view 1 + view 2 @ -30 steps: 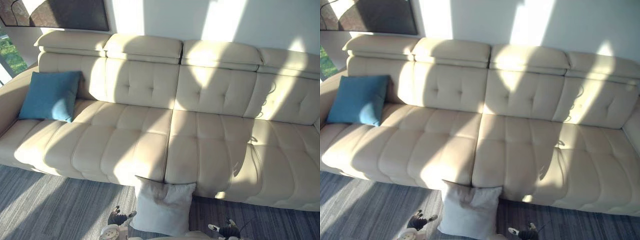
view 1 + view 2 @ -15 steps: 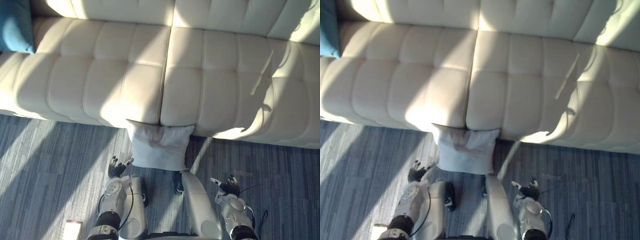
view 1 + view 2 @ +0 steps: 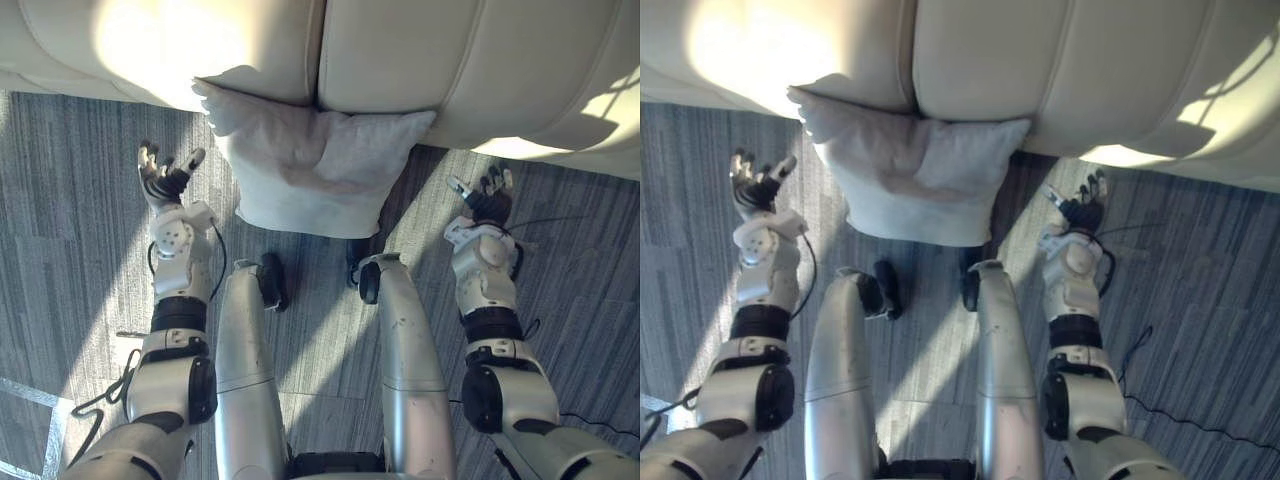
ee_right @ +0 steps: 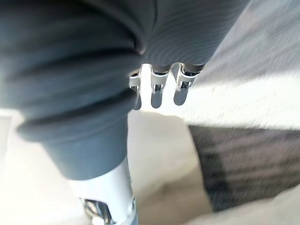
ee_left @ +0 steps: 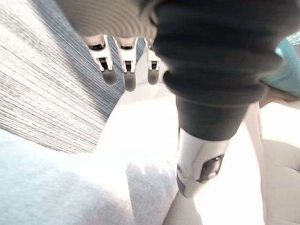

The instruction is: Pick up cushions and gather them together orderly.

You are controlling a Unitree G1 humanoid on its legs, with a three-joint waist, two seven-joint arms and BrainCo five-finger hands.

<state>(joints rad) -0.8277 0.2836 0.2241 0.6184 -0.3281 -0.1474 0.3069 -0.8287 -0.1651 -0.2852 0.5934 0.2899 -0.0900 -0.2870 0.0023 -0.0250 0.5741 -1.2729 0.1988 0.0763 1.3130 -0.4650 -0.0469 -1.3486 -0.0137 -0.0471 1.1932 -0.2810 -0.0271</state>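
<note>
A white cushion [image 3: 312,172] stands on the grey carpet, leaning against the sofa's front edge, its top corners resting against the front of the seat. My left hand [image 3: 166,183] is held out over the floor to the left of it, open, fingers spread, apart from the cloth. My right hand [image 3: 486,203] is out to the cushion's right, open and holding nothing. In the left wrist view the straight fingers [image 5: 124,70] point along the sofa, with the white cushion [image 5: 56,187] close by and a teal cushion [image 5: 287,70] far off on the seat.
The cream leather sofa [image 3: 470,60] runs across the far side, sunlit in patches. Grey striped carpet [image 3: 60,250] lies on both sides of the cushion.
The camera has tipped down toward the floor, so the sofa back and teal cushion have left the eye views. Both arms now reach forward on either side of the white cushion.
</note>
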